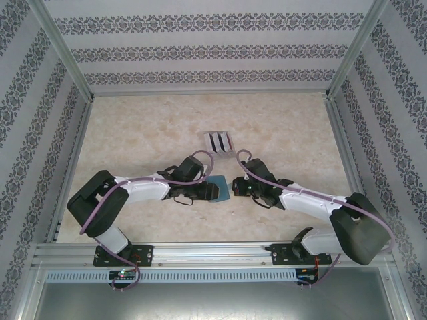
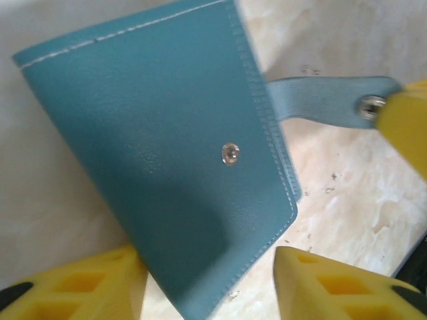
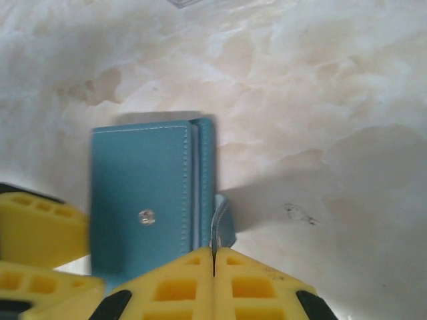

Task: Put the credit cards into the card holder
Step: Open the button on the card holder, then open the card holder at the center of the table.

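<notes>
With the shut holder [image 1: 219,189] lying on the near side of the ribbed piece [image 1: 219,142], right tool [image 3: 213,257] clamped on its strap [image 3: 224,225], left tool [image 2: 207,260] apart astride it, we lift the strap gently, bracing the body.

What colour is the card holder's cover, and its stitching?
The card holder is teal-blue with pale stitching along the edge; the left wrist view shows it best.
</notes>
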